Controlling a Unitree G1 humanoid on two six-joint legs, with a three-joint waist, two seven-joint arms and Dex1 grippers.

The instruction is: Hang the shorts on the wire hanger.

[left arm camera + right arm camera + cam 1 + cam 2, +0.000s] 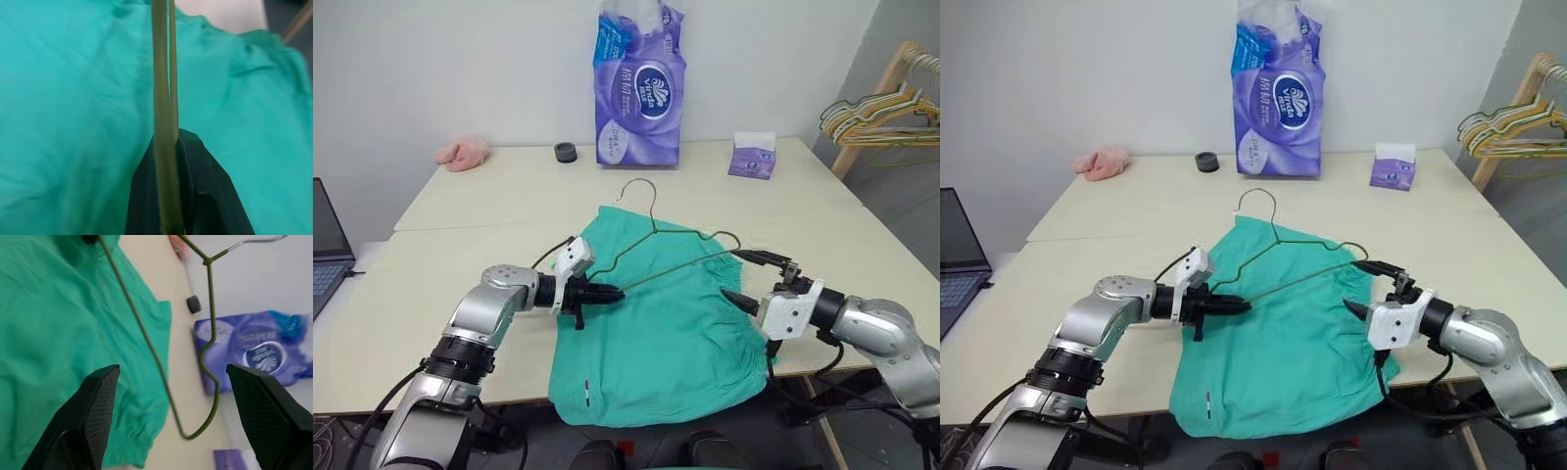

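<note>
Over the shorts (661, 333), I'm clamping left gripper (615, 293) on the wire hanger (680, 253); right gripper (742, 279) at 3 o'clock is gaping, empty

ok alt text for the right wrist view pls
An open claw faces the end of an olive wire hanger above teal shorts spread on a pale table. Behind stand a purple tissue pack and a small black ring.

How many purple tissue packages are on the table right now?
2: a tall purple plastic tissue pack standing at the table's far edge against the wall, and a small purple tissue box to its right. None seems hidden.
</note>
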